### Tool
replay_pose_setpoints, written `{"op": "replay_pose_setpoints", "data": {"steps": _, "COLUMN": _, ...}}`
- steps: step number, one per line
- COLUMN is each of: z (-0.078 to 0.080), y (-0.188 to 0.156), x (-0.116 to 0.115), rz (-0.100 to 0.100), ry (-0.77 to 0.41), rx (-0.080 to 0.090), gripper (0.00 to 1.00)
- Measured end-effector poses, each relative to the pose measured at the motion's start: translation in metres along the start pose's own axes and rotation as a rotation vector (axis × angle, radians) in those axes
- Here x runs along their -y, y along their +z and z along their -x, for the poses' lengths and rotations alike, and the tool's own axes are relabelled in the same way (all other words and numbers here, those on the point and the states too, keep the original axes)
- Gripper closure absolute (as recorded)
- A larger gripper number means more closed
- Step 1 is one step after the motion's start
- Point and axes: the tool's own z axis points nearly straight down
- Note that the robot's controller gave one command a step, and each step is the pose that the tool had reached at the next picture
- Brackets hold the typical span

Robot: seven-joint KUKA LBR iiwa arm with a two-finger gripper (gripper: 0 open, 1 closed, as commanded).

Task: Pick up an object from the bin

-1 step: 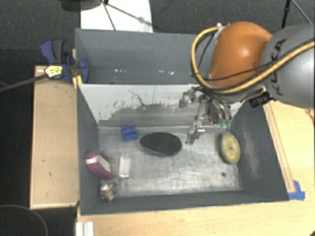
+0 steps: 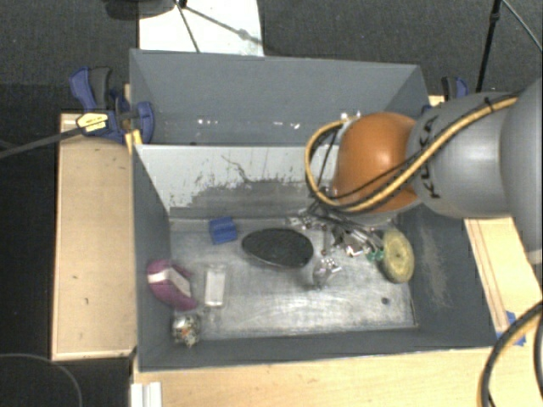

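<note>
Dark speckled floor [image 2: 356, 15], white sheet [image 2: 237, 2]

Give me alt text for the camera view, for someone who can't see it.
The gripper hangs low in a grey bin, between a black oval and a yellowish disc. Left of them lie a blue block, a purple roll, a clear piece and a crumpled shiny scrap.

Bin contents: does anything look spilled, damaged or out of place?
Nothing stands out. The black oval, blue block, purple roll and yellowish disc lie apart on the floor of the bin, all inside its walls. The end effector hangs between the oval and the disc.
</note>
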Motion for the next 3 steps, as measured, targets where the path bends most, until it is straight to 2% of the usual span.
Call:
{"op": "replay_pose_setpoints", "data": {"steps": 1, "z": 0.006, "y": 0.009, "x": -0.025, "rz": -0.001, "ry": 0.053, "rx": 0.005, "gripper": 0.00}}
{"op": "replay_pose_setpoints", "data": {"steps": 2, "z": 0.005, "y": 0.009, "x": -0.024, "rz": -0.001, "ry": 0.056, "rx": 0.002, "gripper": 1.00}}
{"op": "replay_pose_setpoints", "data": {"steps": 3, "z": 0.004, "y": -0.189, "x": -0.026, "rz": -0.004, "ry": 0.041, "rx": 0.014, "gripper": 1.00}}
